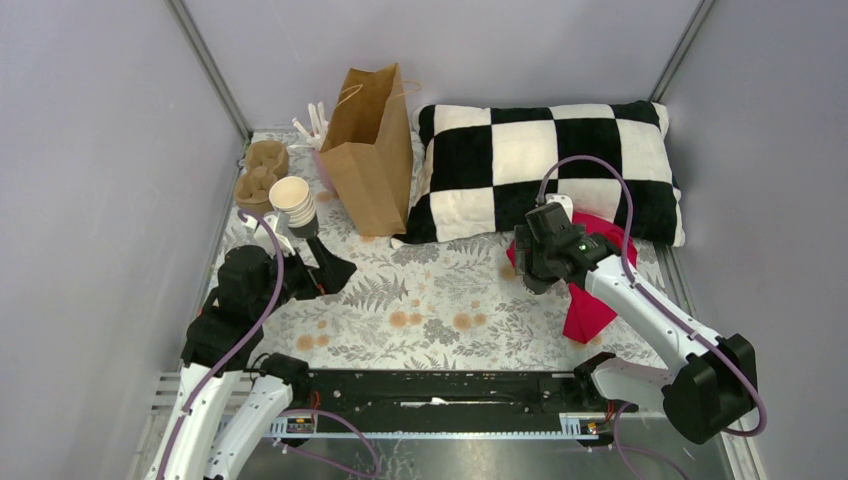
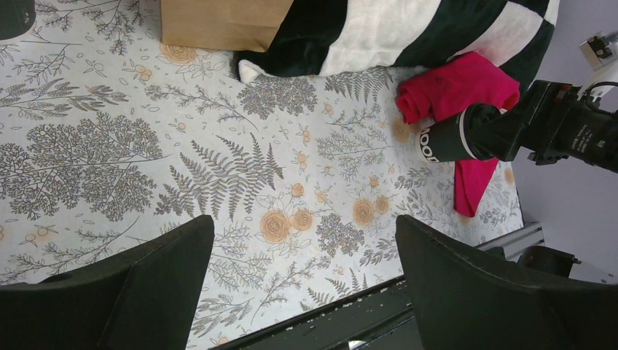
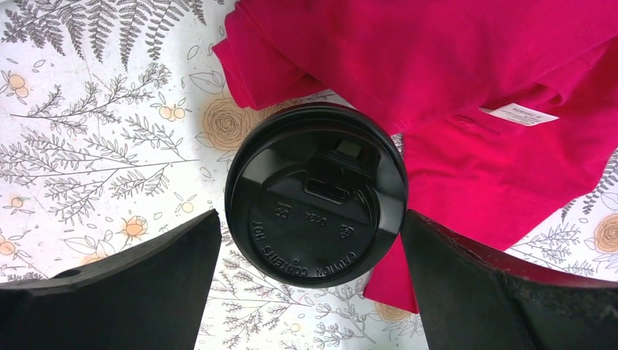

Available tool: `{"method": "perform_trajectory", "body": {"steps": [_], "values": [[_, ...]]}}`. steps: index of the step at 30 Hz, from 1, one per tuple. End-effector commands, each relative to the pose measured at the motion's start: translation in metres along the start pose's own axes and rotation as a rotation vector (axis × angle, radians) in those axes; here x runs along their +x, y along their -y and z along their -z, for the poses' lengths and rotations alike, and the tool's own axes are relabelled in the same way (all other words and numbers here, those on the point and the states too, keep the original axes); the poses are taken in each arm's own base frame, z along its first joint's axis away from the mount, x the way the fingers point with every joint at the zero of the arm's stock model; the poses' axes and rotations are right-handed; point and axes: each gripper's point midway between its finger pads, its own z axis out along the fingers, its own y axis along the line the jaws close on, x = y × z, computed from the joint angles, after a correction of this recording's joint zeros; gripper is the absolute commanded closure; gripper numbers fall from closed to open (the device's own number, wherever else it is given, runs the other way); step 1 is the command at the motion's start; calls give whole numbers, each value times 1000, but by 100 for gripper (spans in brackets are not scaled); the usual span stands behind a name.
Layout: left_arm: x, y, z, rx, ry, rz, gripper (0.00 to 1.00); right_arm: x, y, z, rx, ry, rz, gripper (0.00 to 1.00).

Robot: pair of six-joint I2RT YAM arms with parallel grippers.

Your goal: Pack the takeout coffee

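The takeout coffee, a black cup with a black sip lid, stands upright on the floral cloth at the edge of a red garment. My right gripper hangs over it, open. Its fingers straddle the lid, with a small gap showing on the left side. In the left wrist view the same cup shows its side, with the right gripper's head right above it. In the top view the right gripper hides the cup. My left gripper is open and empty over bare cloth at the left.
A brown paper bag stands open at the back. A checked pillow lies to its right, and the red garment in front of that. A stack of lidless cups and a pulp cup carrier sit at the back left.
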Motion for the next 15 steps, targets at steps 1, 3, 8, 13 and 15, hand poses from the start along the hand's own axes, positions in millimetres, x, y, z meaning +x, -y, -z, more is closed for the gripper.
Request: {"method": "perform_trajectory", "body": {"steps": [1,3,8,13,15], "values": [[-8,6,-3,31,23,-22,1,0,-4,1,-24,-12,-14,0],[-7,6,-3,28,21,-21,1,-3,-4,5,-28,-7,-12,0],[-7,5,-4,27,19,-21,1,-17,2,18,-6,18,0,0],[-7,5,-4,23,16,-19,1,-35,8,35,4,66,11,0],[-7,4,-4,21,18,-18,1,-42,8,42,-9,88,18,0]]}}
